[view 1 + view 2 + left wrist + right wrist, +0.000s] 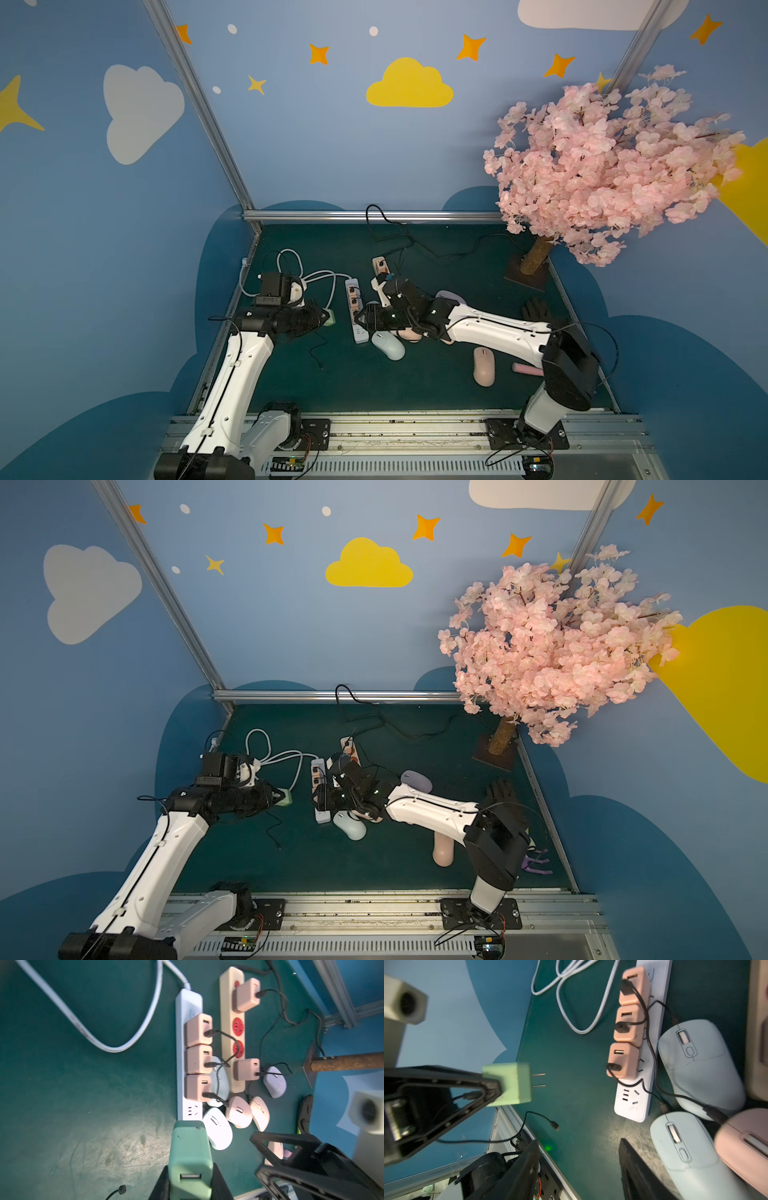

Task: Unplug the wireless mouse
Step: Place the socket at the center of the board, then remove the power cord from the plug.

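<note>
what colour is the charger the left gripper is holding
Mint green. The charger shows best in the left wrist view.

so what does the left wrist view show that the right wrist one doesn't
Only left wrist: the whole beige strip with red sockets, a purple mouse, the tree trunk, and the USB port of the green charger. Only right wrist: that charger's two prongs, clear of any socket, and a green light spot on the mat. Both: the green charger in the left gripper, the white strip carrying three pink chargers, and pale blue mice.
</note>
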`<state>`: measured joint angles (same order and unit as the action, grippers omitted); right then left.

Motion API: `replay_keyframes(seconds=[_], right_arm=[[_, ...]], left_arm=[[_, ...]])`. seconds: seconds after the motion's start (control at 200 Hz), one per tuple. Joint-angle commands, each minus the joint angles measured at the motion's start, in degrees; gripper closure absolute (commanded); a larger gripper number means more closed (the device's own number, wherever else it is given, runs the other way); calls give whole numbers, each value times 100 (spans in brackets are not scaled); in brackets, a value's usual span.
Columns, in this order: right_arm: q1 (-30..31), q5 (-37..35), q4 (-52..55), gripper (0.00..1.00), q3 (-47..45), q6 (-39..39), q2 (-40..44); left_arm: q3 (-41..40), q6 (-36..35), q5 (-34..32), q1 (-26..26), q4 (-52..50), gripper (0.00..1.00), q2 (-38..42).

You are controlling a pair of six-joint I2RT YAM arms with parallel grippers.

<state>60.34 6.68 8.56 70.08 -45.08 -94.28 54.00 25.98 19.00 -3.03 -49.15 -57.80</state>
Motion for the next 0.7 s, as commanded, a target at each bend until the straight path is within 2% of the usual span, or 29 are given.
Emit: replay_keyframes(seconds=[0.0,0.105,0.19,0.27,0.37,0.415,0.516,0.696], right_arm=[[66,-675,432,40,-429,878,602],[40,-964,538,40,-698,1455,1176],[33,-1547,528,39,-974,1615,1645],[12,-1971,331,34,-1227,2353,2090],[-13,-2434,292,33,-1384,3187,2577],[-44,-2427,546,28,-1300,3471,2767],[-67,-2280,996,28,-1148,4185,3154],[-75,-1915,887,25,-1395,5329,3767]], left_arm=[[303,-121,130,-423,89,96,92],[563,-124,57,-938,89,96,41],[752,-78,155,-1302,144,96,-55],[870,0,268,-1623,274,96,-117],[964,144,400,-1969,491,96,-210],[986,234,460,-2102,597,96,-269],[1014,434,683,-2335,894,96,-401],[1166,560,1071,-2648,1188,96,-654]])
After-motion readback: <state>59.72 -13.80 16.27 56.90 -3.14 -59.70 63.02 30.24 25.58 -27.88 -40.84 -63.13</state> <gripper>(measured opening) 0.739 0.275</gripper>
